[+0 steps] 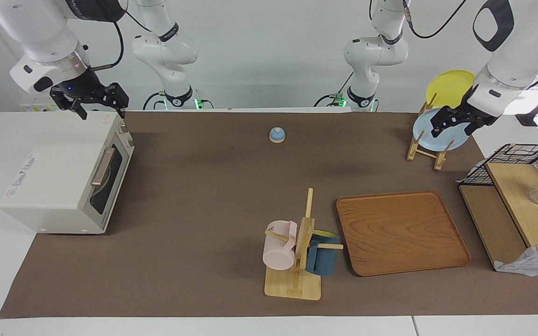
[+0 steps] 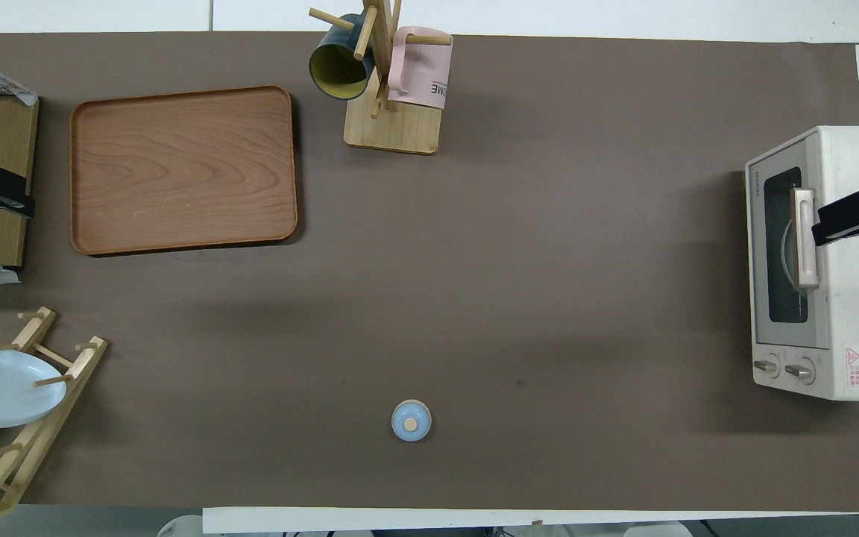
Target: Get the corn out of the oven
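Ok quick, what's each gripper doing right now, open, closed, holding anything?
Right gripper: open, empty, over the oven, whose door is shut.
Left gripper: empty, in front of the plate rack; open.

The table (image 1: 203,210), brown-matted, carries the oven (image 1: 66,186) at the right arm's end, a wooden tray (image 1: 399,233), mug stand (image 1: 297,275), plate rack (image 1: 430,149) and small blue bell (image 1: 277,135).

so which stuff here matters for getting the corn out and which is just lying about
For the job:
- oven, door shut, corn not visible
- right tool, over the oven

Lying about:
- wooden tray
- mug rack
- plate rack
- wire basket
- blue knob
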You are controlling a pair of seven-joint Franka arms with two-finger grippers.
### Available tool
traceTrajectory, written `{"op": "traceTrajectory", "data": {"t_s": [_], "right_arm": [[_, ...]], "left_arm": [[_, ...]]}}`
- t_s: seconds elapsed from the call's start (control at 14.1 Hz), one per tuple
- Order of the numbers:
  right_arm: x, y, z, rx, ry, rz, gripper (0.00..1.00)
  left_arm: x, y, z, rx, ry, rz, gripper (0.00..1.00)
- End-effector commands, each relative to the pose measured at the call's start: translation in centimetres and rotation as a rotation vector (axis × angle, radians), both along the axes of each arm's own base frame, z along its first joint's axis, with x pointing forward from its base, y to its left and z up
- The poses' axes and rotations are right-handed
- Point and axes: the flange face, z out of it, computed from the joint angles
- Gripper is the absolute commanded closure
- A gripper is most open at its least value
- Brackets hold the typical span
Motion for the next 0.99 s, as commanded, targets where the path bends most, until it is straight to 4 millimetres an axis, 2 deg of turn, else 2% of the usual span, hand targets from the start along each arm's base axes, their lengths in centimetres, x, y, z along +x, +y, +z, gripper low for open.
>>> {"op": "traceTrajectory", "data": {"t_s": [0.0,0.43,0.5,0.57,0.64,0.71,0.78,0.92], "right_arm": [[-0.1,-0.2,0.7,-0.004,-0.009,-0.020,0.00],[-0.5,0.2,0.2,-0.004,0.006,-0.001,0.00],[-0.5,0.3,-0.3,-0.002,0.012,0.013,0.05],[-0.5,0.4,-0.5,-0.001,-0.008,0.039,0.52],[-0.5,0.4,-0.8,0.002,-0.018,0.064,0.70],[-0.4,0.0,-1.2,0.006,-0.025,0.099,0.93],[0.2,-0.1,-2.5,0.009,-0.045,0.139,1.00],[1.7,-0.3,-6.2,-0.009,-0.055,0.158,1.00]], "left_arm": [[-0.5,0.0,0.2,-0.011,0.009,-0.007,0.00],[-0.5,0.0,0.2,-0.011,0.009,-0.007,0.00],[-0.5,0.0,0.2,-0.011,0.009,-0.007,0.00],[-0.5,0.0,0.2,-0.011,0.009,-0.007,0.00],[-0.5,0.0,0.2,-0.011,0.009,-0.007,0.00],[-0.5,0.0,0.2,-0.011,0.009,-0.007,0.00],[-0.5,0.0,0.2,-0.011,0.009,-0.007,0.00],[-0.5,0.0,0.2,-0.011,0.008,-0.007,0.00]]}}
